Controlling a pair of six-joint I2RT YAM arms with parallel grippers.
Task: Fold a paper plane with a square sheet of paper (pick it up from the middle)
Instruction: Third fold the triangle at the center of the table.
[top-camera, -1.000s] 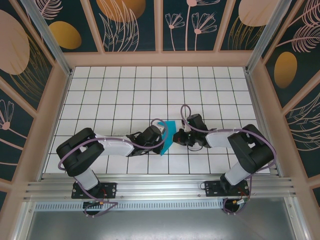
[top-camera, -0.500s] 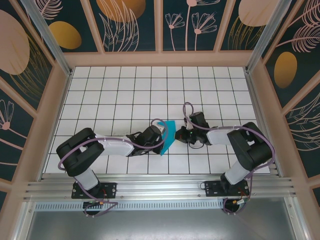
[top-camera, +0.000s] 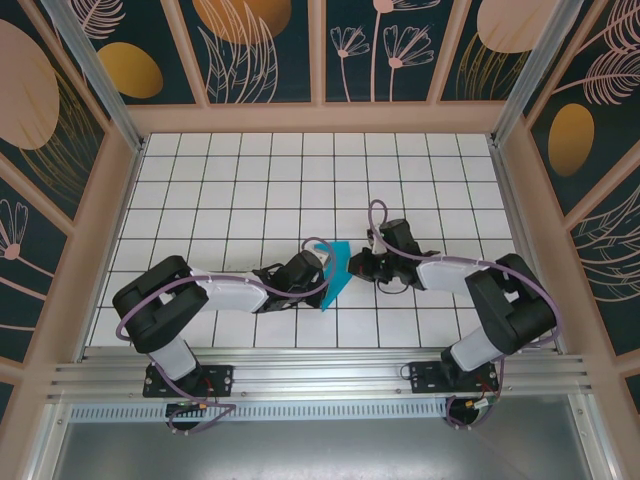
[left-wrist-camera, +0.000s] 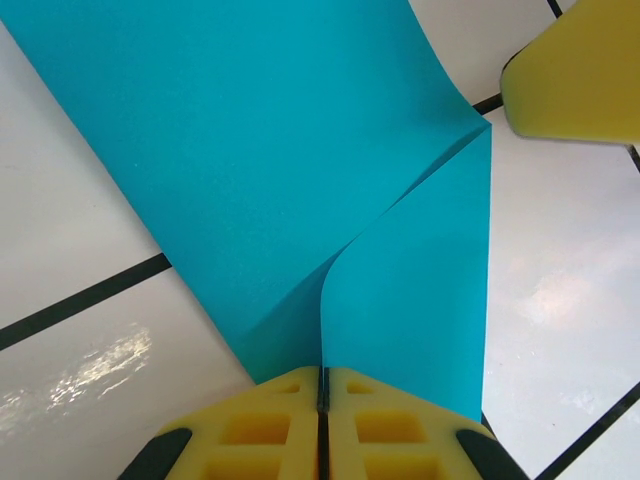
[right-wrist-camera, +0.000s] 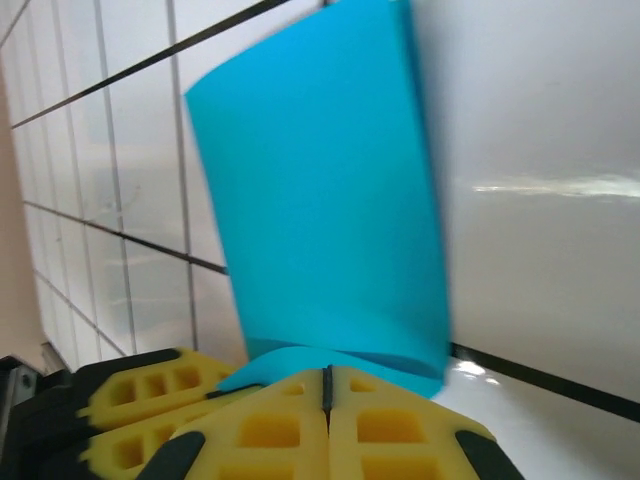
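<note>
- Right arm's elbow has swung out to its own side since a moment ago, and its forearm now reaches more sideways toward the middle. The left arm and the blue paper look the same as before.
- From above, the square sheet of paper (top-camera: 337, 265) sits in the middle of the white tiled table (top-camera: 250, 180), right between the two hands. It is already folded and partly lifted, not lying flat.
- The left gripper (top-camera: 318, 272) is at the paper's left side and the right gripper (top-camera: 356, 266) is at its right side. Both are touching it or almost touching it, so neither hand is nearer.
- In the left wrist view, the left gripper (left-wrist-camera: 322, 375) has its yellow fingers squeezed tight on the sheet (left-wrist-camera: 300, 150). A bent edge of paper comes straight out of the slit between them.
- In the right wrist view, the right gripper (right-wrist-camera: 326, 372) has its fingers pressed together too. The paper (right-wrist-camera: 320, 200) stands up just past the tips, with its near edge curled across them. I cannot tell if any paper is caught inside.
- From above, the paper's long way runs from the far side toward the arms' side. It is wider at the far end and gets thin at the near end, which leans a little to the left.
- I think the next fold has to go along that long line, with the left hand holding and the right hand pushing across.
</note>
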